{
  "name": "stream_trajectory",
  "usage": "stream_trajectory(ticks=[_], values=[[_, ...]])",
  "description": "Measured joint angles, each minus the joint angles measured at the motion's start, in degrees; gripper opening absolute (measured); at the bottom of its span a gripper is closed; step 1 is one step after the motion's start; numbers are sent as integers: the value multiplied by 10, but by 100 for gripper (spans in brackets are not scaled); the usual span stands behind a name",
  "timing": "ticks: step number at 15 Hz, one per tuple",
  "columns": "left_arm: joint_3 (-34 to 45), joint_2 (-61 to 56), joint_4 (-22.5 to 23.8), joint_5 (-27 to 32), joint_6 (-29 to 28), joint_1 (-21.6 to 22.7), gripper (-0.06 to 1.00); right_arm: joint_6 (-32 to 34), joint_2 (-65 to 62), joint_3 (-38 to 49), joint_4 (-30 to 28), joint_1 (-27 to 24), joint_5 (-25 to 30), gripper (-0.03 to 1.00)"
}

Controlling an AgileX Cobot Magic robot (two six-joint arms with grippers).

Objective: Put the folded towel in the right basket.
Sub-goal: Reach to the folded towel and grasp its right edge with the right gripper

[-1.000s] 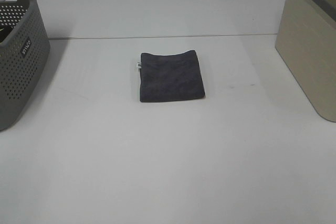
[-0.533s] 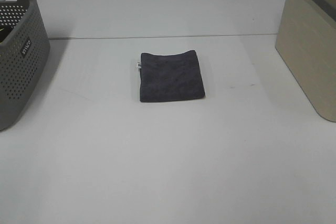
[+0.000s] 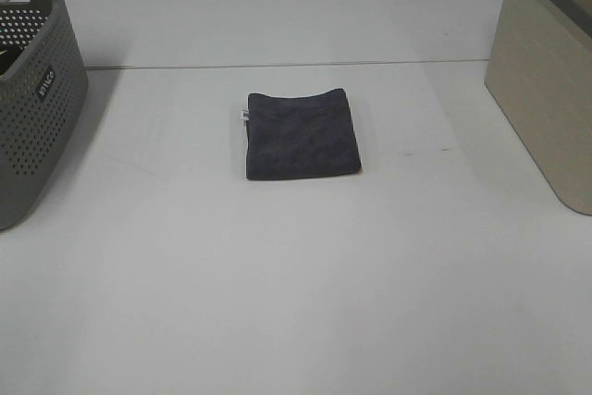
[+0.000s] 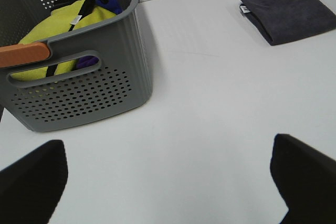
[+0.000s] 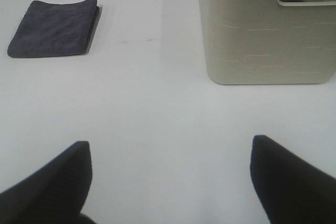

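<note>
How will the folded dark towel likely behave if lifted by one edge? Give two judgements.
Probably floppy: the towel is soft cloth in folded layers, so it may sag or unfold. Likely light; its fuzzy surface should resist slipping.

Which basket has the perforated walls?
The grey basket on the left, holding yellow cloth; the beige basket on the right has solid walls.

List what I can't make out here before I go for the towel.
- Right basket inside: cut off by the exterior high view's right edge; the right wrist view crops its rim, so contents are unseen.
- Towel tag: too small to read.
- Left basket contents: its wall hides the lower layers in the left wrist view.
- Left pincer and right pincer: only finger ends show, cut by frame edges.
</note>
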Motion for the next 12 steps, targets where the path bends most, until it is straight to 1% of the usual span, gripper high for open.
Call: stream_trajectory(ticks=[12], values=[[0,0,0,0,0,0,99,0,0,0,0,0,0,77]])
